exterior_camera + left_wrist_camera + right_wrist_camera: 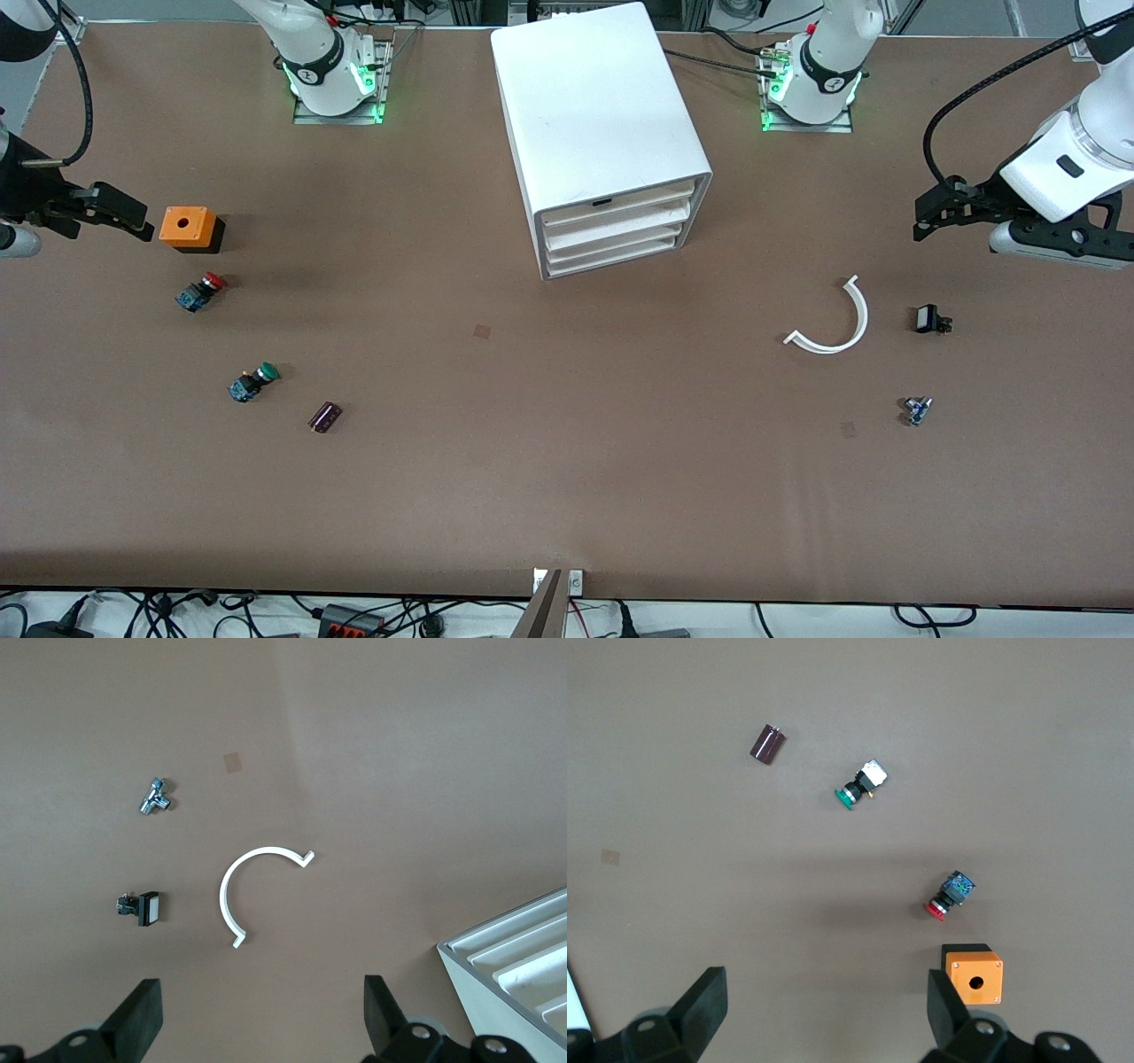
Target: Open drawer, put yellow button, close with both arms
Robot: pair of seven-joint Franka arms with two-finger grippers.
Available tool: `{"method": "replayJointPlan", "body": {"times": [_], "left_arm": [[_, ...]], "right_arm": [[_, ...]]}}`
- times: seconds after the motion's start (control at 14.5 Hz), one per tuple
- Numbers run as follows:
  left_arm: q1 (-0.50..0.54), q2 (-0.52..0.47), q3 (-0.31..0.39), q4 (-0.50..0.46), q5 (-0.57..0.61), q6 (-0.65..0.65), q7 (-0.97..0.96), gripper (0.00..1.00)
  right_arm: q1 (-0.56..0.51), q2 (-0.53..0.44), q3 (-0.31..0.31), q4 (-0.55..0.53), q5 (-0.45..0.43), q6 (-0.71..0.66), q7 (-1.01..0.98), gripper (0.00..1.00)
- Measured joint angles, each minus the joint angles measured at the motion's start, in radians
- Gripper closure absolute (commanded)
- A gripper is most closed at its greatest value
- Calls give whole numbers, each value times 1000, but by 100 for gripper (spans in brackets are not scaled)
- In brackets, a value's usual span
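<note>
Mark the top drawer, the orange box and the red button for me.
top drawer [609, 207], front view, on its white front just below the dark slot.
orange box [184, 225], front view, on its orange top face beside the hole.
red button [935, 910], right wrist view, on its red cap.

We see a wide brown table [567, 496] with a matte, evenly lit top, marked by two small darker squares; along its edge nearest the front camera runs a pale strip with tangled black cables [372, 616]; past the edge where the bases stand, we glimpse metal framing [691, 13] and more cabling.
</note>
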Motion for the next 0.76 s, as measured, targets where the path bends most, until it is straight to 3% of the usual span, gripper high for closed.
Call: {"method": "replayJointPlan", "body": {"times": [0.76], "left_arm": [[0,0,0,0,0,-3,0,0]], "right_arm": [[-2,-13,-3,-6,-5,-1,0,0]]}}
